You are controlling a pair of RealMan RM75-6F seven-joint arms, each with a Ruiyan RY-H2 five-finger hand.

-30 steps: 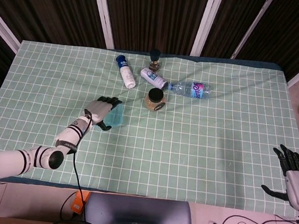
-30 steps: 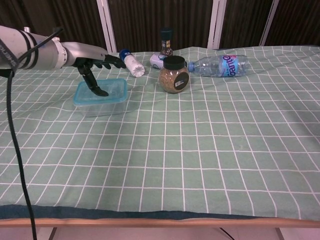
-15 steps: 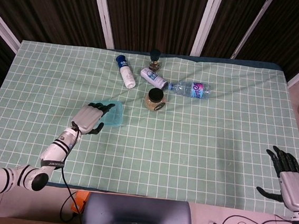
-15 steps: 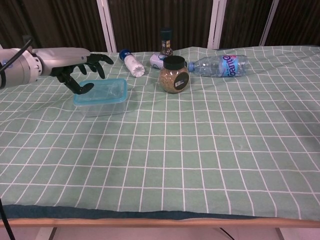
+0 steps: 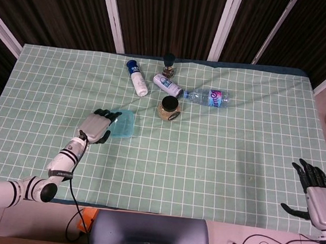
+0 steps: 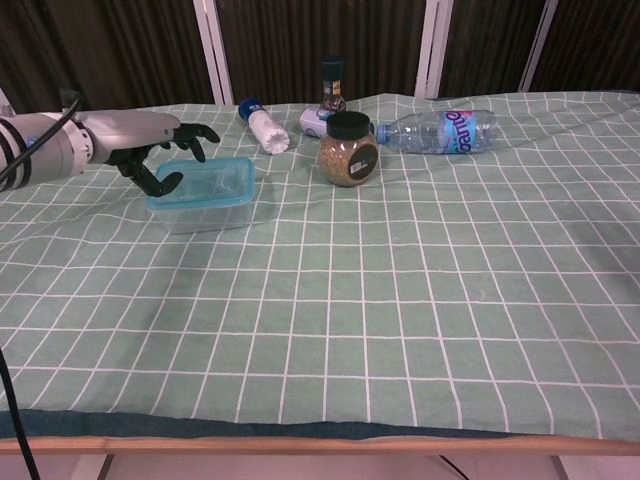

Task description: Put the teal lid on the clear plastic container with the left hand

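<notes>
Checked table [image 5: 217, 156]: lid [image 6: 205, 184] seated on container [image 6: 200, 215]; left robot hand [image 6: 150, 145] at its 9 o'clock, fingers half curled, task still under way.

The teal lid [image 6: 207, 184] sits flat on the clear container [image 6: 205, 213], a shallow rounded-corner box standing upright on the checked cloth, left of centre, its see-through walls showing below the lid's rim

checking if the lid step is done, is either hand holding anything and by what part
Nothing is held. The left hand hovers beside the container, fingers curled over its near-left edge, lid already on. The right hand is open at the table's edge.
</notes>
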